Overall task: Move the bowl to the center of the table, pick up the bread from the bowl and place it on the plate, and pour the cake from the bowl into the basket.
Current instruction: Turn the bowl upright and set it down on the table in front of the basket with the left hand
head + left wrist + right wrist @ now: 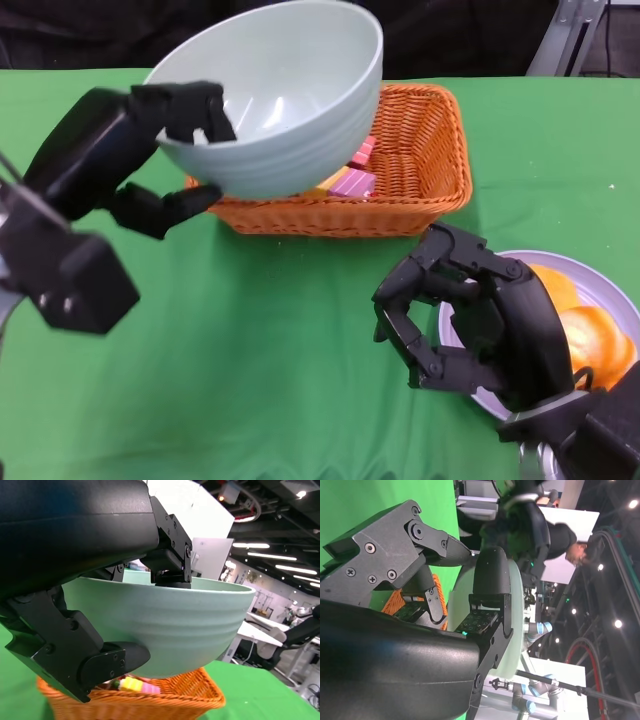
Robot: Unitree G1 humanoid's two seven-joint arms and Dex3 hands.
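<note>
Left hand (165,150) grips bowl (285,100) over basket (420,170).

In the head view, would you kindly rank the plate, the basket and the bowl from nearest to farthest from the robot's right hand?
From the right hand:
1. Plate: directly beside and partly under the hand, at the table's lower right, with orange bread on it.
2. Basket: up the table, centre.
3. Bowl: farthest, held tilted above the basket's left part by the left hand.

Pale green bowl (290,95); orange wicker basket (420,170); pink-yellow cake (352,180); green table (260,350).
</note>
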